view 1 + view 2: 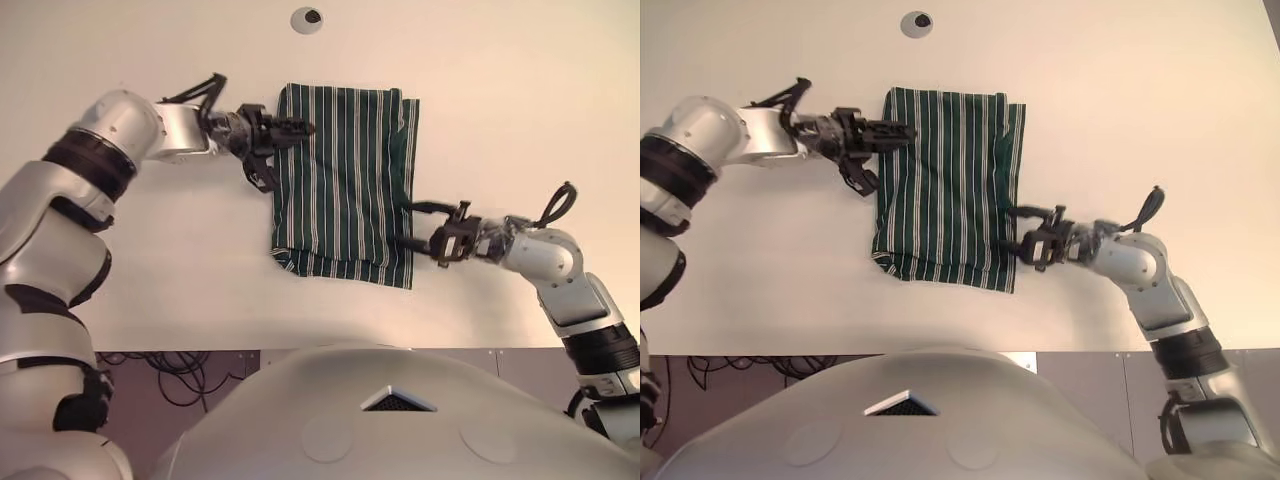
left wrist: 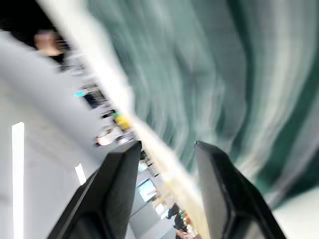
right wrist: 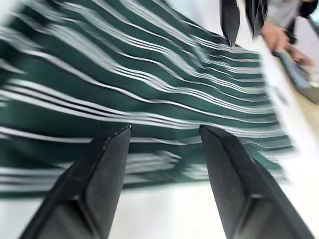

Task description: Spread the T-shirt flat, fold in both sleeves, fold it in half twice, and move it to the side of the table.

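The green, white-striped T-shirt [image 1: 345, 185] lies in the middle of the left eye view on the cream table [image 1: 520, 110]. It is folded into a rough rectangle, taller than it is wide. Its stripes run from the top of the frame toward the bottom. A lower layer peeks out at its upper right corner, and the layered hem shows along its bottom edge.

The left gripper [image 1: 288, 157] sits at the shirt's upper left corner with its 2 fingers spread. One finger reaches over the cloth near the top edge. The other reaches over the cloth too, alongside the first. In the left wrist view the 2 dark fingers [image 2: 114, 194] stand apart, with blurred striped cloth beyond them.

The right gripper [image 1: 408, 225] is at the shirt's right edge, toward the lower right corner, and its fingers are also spread wide. Their tips reach the edge of the cloth, but I cannot tell whether they touch it. The right wrist view shows both fingers [image 3: 94, 184] parted, with the striped shirt lying flat just beyond them.

A round cable grommet [image 1: 308, 19] is set into the table at the top centre of the frame, well apart from the shirt. Dark cables [image 1: 170, 375] hang below the table's near edge at the lower left.
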